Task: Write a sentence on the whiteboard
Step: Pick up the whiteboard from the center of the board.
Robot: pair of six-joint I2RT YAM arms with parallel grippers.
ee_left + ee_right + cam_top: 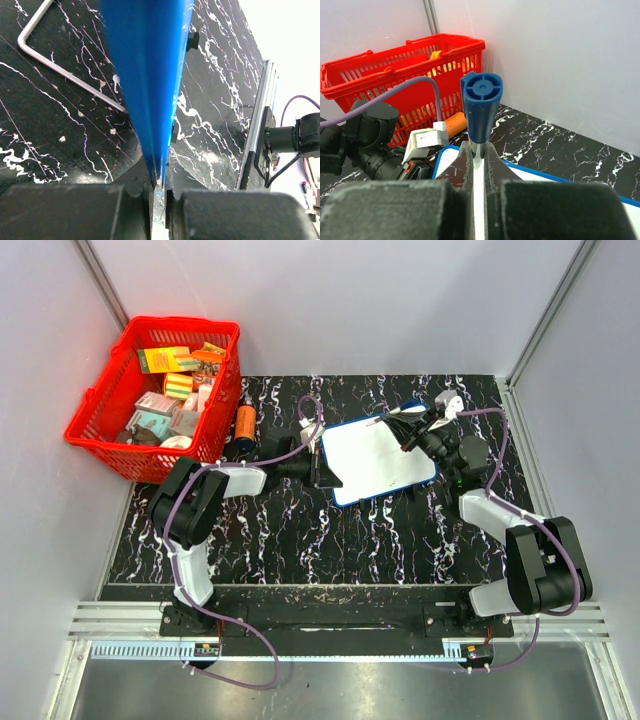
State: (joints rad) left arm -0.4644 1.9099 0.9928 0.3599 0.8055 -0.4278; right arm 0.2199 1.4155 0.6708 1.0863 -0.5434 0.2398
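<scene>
top external: i've got the whiteboard [380,462] lying slanted on the black marbled table [300,540], mid-table, well right of the red basket [150,400]. left gripper [322,470] is clamped on the whiteboard's left edge. on the left wrist view that blue edge is pinched tight between the fingers. i read that as an anchor, so the whiteboard won't skate when the pen pushes on it. right gripper [407,428] sits over the far right corner, closed around a marker [481,107]. its blue butt end pokes up toward the right wrist camera and the tip points left, over the white surface. i can't tell whether the tip touches. from above the surface looks blank, no sentence i can make out. so i judge the writing hasn't begun.
</scene>
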